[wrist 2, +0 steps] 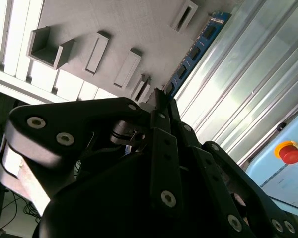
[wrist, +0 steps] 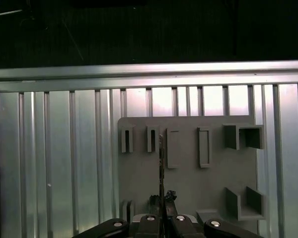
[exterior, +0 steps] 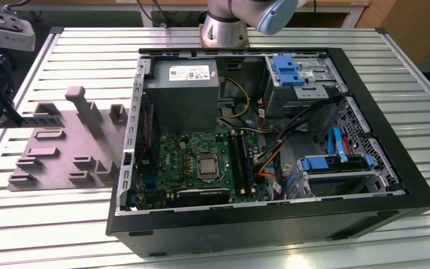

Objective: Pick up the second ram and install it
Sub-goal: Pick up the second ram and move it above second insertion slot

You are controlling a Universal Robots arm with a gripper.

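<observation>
Exterior view: my gripper (exterior: 11,119) grips the 2nd ram (exterior: 43,119) over the grey holder plate (exterior: 62,143). Pickup phase, I judge; installing demands squaring it with the black memory slots (exterior: 241,159).

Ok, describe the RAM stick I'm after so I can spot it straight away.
Find the open computer case; on the exterior view's left of it lies a grey slotted holder plate. At the plate's side away from the case, the gripper grips the second ram. It is the one thin, flat, blue stick with black chips among plain grey blocks.
</observation>
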